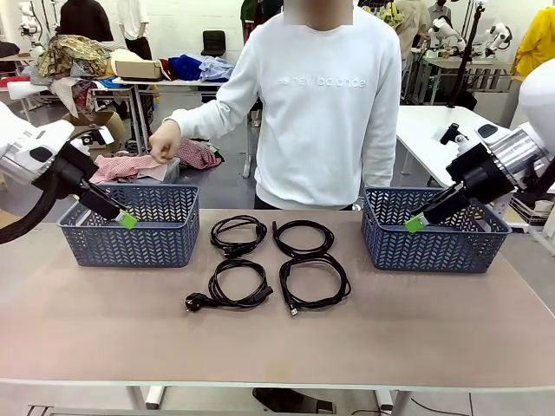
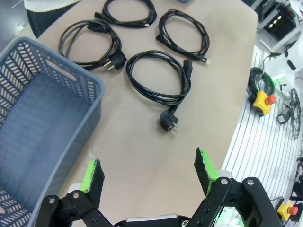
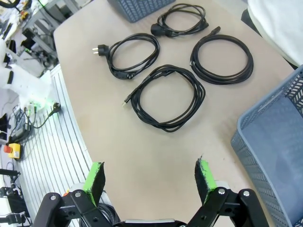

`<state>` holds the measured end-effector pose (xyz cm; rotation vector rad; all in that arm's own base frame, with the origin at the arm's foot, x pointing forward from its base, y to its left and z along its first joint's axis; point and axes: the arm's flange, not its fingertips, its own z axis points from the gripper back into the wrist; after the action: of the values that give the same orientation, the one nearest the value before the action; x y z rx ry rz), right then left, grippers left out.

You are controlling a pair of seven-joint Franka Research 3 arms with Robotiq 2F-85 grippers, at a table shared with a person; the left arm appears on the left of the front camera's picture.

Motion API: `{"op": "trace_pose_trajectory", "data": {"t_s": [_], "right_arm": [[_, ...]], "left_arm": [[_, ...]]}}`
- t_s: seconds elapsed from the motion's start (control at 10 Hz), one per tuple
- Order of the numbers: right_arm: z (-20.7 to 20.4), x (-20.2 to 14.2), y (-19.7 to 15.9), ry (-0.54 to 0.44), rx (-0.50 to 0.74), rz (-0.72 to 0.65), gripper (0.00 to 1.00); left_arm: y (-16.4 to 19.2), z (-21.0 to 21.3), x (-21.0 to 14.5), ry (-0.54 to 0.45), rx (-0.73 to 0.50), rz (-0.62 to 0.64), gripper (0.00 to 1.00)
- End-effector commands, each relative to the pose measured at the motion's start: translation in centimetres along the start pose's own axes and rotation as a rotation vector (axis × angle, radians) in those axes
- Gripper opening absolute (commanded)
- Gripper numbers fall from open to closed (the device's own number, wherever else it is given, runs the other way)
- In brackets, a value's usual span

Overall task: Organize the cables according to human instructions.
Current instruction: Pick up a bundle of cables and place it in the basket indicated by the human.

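Bare tan tabletop (image 1: 260, 355) fronts the front view. Beyond it, at the table's middle, 4 thin black coiled cables (image 1: 314, 303) lie in a 2-by-2 block, and the near-left one ends in a round mains plug (image 1: 195, 302). A grey-blue plastic lattice basket, the left basket (image 1: 130, 247), stands just left of the block. Its twin, the right basket (image 1: 429, 251), stands just right of it. The black, green-padded left gripper (image 1: 127, 220) hangs by the left basket's near rim, and the matching right gripper (image 1: 414, 224) hangs by the right basket's near-left corner. Both are well apart from the cables. A person in a white sweatshirt (image 1: 325, 113) stands at the far side, with 1 hand (image 1: 165, 139) held out beyond the left basket.

In the left wrist view, the left gripper (image 2: 149, 172) holds its 2 fingers (image 2: 92, 172) spread wide and grasps nothing, above bare tabletop (image 2: 142, 142). The left basket (image 2: 90, 87) sits alongside. The 4 cables (image 2: 156, 97) lie farther off, and the closest one trails its plug toward the gripper.

In the right wrist view, the right gripper (image 3: 150, 177) is likewise released and empty, its fingers (image 3: 204, 175) wide over bare tabletop (image 3: 142, 151). The right basket (image 3: 255, 137) stands beside it. The 4 cables (image 3: 165, 126) lie ahead on the table, untouched.
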<state>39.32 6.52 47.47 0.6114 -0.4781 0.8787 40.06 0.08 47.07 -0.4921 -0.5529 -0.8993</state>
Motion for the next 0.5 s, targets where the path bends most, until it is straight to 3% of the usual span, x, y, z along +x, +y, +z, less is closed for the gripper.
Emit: {"op": "trace_pose_trajectory", "data": {"t_s": [0.0,0.4], "right_arm": [[0.15,0.17,-0.10,-0.030,0.016,0.017,1.00],[0.15,0.17,-0.10,-0.030,0.016,0.017,1.00]], "left_arm": [[0.21,-0.25,-0.36,-0.026,-0.014,-0.018,1.00],[0.21,-0.25,-0.36,-0.026,-0.014,-0.018,1.00]]}}
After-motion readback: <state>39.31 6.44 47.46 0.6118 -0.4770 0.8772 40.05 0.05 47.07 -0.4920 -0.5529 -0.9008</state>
